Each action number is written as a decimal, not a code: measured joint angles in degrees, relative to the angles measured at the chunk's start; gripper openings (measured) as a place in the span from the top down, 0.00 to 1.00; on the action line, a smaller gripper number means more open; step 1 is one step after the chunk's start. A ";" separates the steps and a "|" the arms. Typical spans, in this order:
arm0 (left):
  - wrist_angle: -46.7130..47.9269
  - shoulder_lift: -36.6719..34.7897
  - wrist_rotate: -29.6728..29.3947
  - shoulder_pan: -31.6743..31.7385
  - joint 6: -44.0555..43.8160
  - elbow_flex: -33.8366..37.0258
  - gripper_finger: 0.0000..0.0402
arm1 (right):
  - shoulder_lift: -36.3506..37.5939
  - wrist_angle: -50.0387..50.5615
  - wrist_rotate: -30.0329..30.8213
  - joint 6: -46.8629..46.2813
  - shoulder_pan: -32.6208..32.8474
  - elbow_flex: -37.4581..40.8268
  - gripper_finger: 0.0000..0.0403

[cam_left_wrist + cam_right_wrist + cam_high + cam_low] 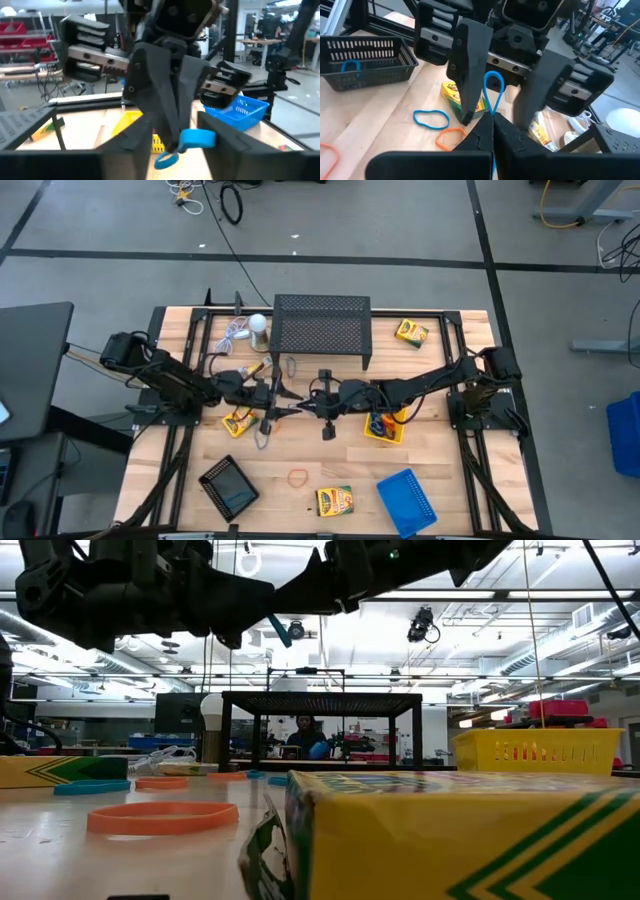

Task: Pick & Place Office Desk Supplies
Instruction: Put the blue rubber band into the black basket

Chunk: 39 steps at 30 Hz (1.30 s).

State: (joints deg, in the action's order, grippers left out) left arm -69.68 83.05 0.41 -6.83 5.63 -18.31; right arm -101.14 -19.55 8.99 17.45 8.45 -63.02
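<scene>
Both arms meet above the middle of the bench [300,455], claws facing each other for a hand-over of a blue rubber band [493,95]. The right claw [492,120] is pressed together partway along that band, one loop of which stands up from its tips into the gap between the left claw's fingers. The left claw [165,150] faces it with its fingers spread on either side of the loop; they do not look closed on it, though from these angles I cannot be sure whether one finger already touches the band.

The step in hand appears to be passing the band from right to left. To do it well, the left claw should close squarely across both strands of the loop, just above the right claw's tips, so the band does not fold away or slip off sideways. The right claw should hold firm until the left one has a full pinch, then let go without tugging, since a stretched band could snap free.

Below and beside the claws lie other loose bands, a blue rubber-band loop [431,118] and an orange rubber-band loop [449,138] among them, with a crayon box [457,95] just behind. The black mesh tray [365,60], holding one blue band, sits well off to the left claw's side; the yellow mesh tray [385,427] lies under the right arm
</scene>
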 joint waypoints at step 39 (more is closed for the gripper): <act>21.33 -4.08 2.73 -12.88 -2.90 0.04 0.99 | 0.00 20.83 -5.05 -10.82 2.42 -0.04 0.50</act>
State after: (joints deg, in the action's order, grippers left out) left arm -48.35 78.97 3.14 -19.71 2.73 -18.26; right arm -101.14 1.28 3.95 6.63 10.87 -63.07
